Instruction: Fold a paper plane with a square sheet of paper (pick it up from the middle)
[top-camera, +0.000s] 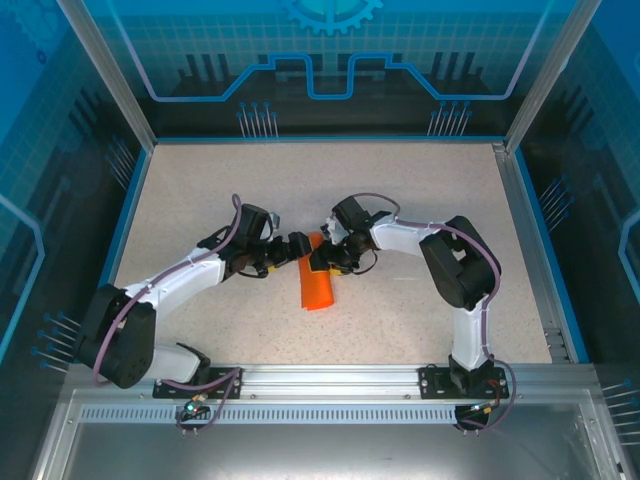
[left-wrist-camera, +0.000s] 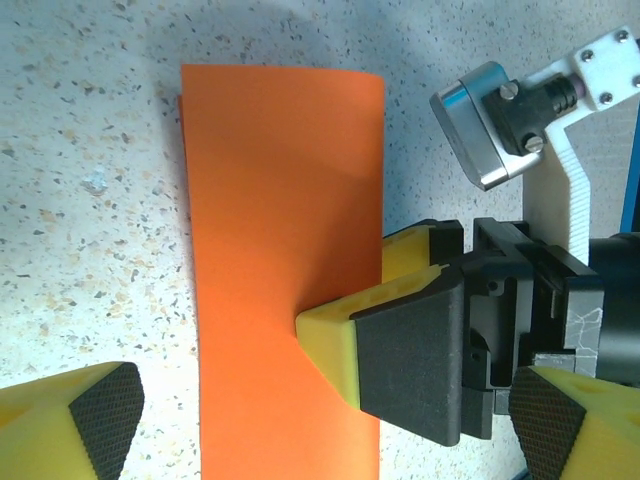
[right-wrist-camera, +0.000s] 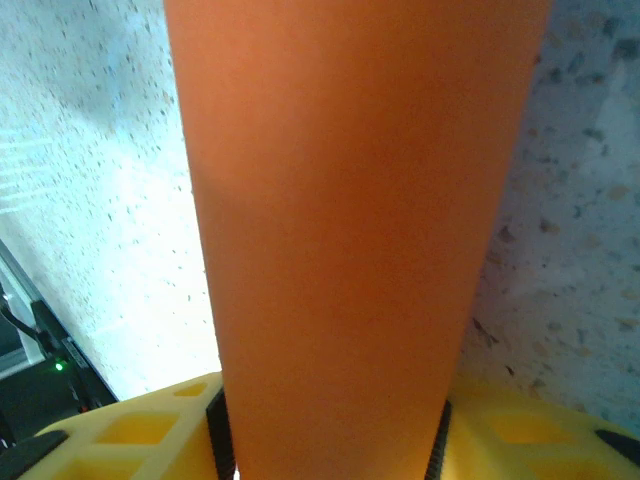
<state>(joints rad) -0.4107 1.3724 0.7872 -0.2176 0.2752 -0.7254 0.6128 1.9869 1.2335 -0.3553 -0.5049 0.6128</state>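
Note:
The square sheet of paper is bright orange and lies on the table as a long folded rectangle between the two arms. In the left wrist view the sheet lies flat. My left gripper hangs over it, open, with one finger on each side and neither touching. My right gripper reaches in from the right. One of its yellow fingertips rests on the sheet's right half. In the right wrist view the sheet spans the gap between the right gripper's pads, which stand partway apart. Whether they grip it is unclear.
The speckled beige table is walled by blue transparent panels at the back and sides. A metal rail with both arm bases runs along the near edge. The right arm's wrist camera hangs just right of the sheet.

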